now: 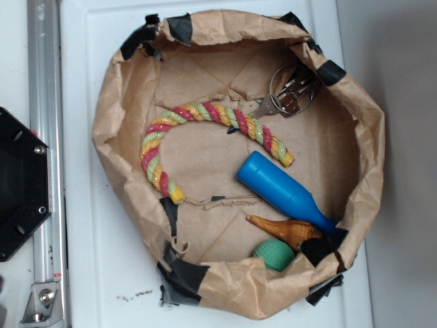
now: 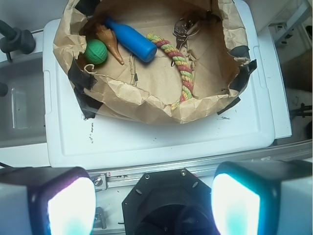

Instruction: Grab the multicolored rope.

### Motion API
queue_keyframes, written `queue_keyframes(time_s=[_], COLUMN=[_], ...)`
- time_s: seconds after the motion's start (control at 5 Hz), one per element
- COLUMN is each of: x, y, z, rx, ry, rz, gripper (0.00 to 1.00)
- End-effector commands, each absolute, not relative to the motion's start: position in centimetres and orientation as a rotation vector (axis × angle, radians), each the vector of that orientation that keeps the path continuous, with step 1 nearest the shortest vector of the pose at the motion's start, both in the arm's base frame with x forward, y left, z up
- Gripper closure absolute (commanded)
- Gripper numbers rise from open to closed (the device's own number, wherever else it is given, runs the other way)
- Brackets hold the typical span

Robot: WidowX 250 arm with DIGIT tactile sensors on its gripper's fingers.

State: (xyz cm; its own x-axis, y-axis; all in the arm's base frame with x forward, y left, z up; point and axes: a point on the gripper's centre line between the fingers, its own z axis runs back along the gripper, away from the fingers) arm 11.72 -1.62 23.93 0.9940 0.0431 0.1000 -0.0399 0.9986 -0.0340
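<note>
The multicolored rope [image 1: 205, 130] is a thick twist of pink-red, yellow and pale green strands. It lies curved in an arch on the floor of a brown paper basket [image 1: 109, 137]. In the wrist view the rope [image 2: 178, 61] runs down the basket's right side, partly hidden by the near wall. My gripper [image 2: 154, 200] is open and empty, its two fingers wide apart at the bottom of the wrist view. It hangs high above the black robot base [image 2: 164, 200], well short of the basket. The gripper does not show in the exterior view.
In the basket also lie a blue bottle-shaped toy [image 1: 283, 193], a green ball [image 1: 274, 254], a brown shell-like piece [image 1: 283, 230] and a metal clip [image 1: 290, 92]. The basket stands on a white lid [image 1: 109, 273]. A metal rail [image 1: 46, 171] runs along the left.
</note>
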Motion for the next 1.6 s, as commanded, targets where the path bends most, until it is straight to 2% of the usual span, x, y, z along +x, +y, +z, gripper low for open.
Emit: queue_keyframes(time_s=[0.0, 0.2, 0.4, 0.6, 0.8, 1.0, 1.2, 1.4], x=[11.7, 16.7, 21.8, 26.9, 27.5, 27.4, 27.4, 28.6], y=[-1.6, -0.5, -0.3, -0.2, -0.4, 1.4, 3.5, 5.1], z=[23.9, 23.0, 20.2, 15.3, 10.1, 7.8, 6.9, 4.7], rx=[-0.032, -0.036, -0.022, 0.097, 0.184, 0.118, 0.043, -0.11], ry=[-0.101, -0.174, -0.193, -0.195, -0.148, -0.108, -0.059, 0.009], rz=[0.042, -0.057, -0.212, -0.361, -0.603, -0.635, -0.578, -0.48], gripper=[0.0, 0.0, 0.0, 0.0, 0.0, 0.0, 0.0, 0.0])
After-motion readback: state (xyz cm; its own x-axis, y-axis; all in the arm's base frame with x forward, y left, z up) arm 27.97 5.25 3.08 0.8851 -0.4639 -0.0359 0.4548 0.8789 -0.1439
